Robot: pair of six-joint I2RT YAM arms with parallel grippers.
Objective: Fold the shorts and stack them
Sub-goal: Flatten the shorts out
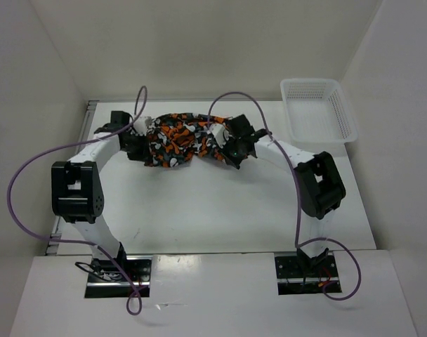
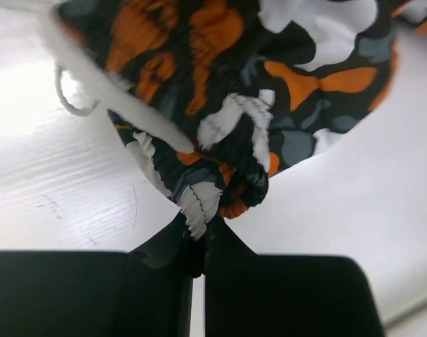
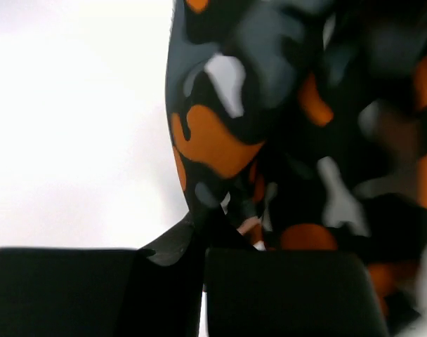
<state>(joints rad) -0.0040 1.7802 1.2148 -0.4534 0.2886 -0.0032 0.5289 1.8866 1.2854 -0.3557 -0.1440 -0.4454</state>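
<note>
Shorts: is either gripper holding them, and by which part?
Both. The left gripper pinches the shorts by a gathered elastic edge at their left end; the right gripper is shut on a fabric fold at the right end.

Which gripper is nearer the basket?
The right gripper, pinching the shorts at the end toward the basket; the left gripper holds the opposite end, farther away.

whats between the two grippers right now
The bunched shorts fill the gap between the left gripper and the right gripper, each shut on one end of the fabric. It shows in the top view.
</note>
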